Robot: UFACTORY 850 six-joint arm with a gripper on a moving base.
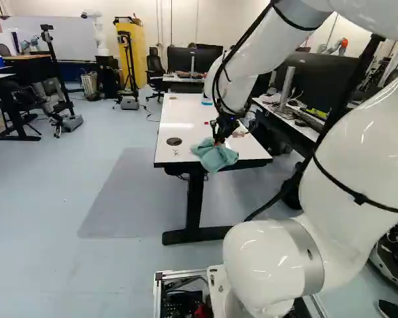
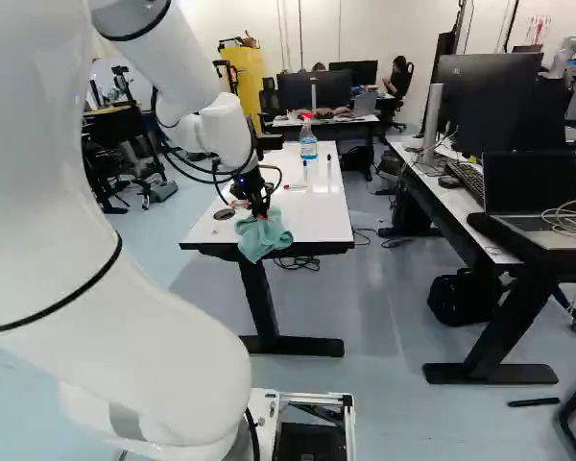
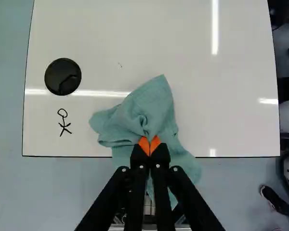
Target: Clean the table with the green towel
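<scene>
- While the green towel [image 3: 151,108] is spreading partly over the white table [image 3: 183,48], it is also drooping past the near edge, toward the base.
- The gripper [image 2: 261,214] is clenching the green towel, its orange pads [image 3: 143,144] pinching a bunched fold between them just beside that edge.
- The white arm [image 1: 272,40] is reaching forward from the base and bending down over the near end of the table.
- A black stick-figure drawing [image 3: 64,122] is showing on the tabletop beside the towel, well apart from the cloth, near the same edge.
- A round black disc [image 3: 62,77] is sitting in the tabletop just beyond the drawing, and a tiny dark mark [image 3: 120,64] is showing ahead of the towel.
- Farther along the table, a red-topped spray bottle [image 2: 308,144] is standing upright, and a small red item [image 2: 295,186] is lying between it and the gripper.
- At the right of the right base view, a neighbouring desk [image 2: 448,199] is holding a keyboard [image 2: 468,180] and an open laptop [image 2: 533,197], while a black bag [image 2: 461,300] is resting on the floor beside it.
- Another robot [image 1: 96,30] is standing at the back of the left base view.
</scene>
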